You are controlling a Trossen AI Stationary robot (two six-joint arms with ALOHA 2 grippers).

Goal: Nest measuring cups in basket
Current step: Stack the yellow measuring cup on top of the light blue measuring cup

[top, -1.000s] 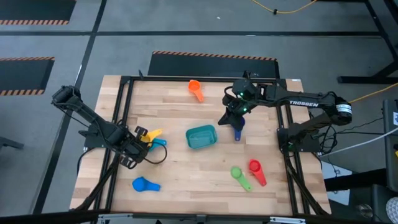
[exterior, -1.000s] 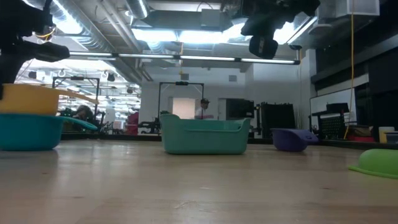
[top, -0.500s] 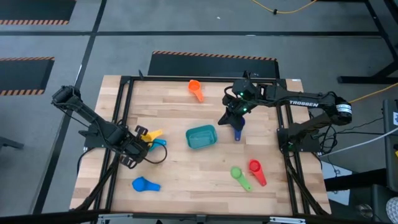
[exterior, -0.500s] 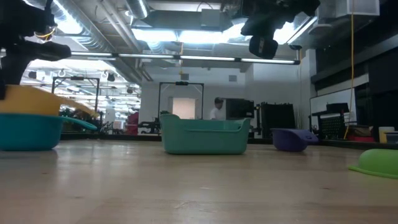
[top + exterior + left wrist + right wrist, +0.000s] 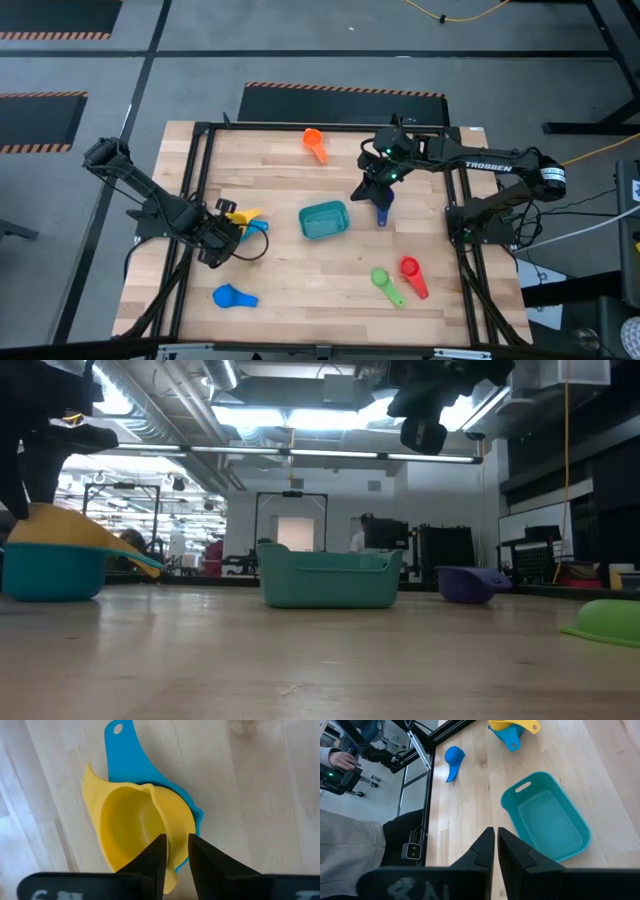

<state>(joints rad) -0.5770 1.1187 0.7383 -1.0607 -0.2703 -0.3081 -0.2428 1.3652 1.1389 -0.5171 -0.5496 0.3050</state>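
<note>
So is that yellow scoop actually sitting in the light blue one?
Touching. The left wrist view shows the yellow cup nested tilted inside the light blue cup, its blue rim showing directly beneath.
</note>
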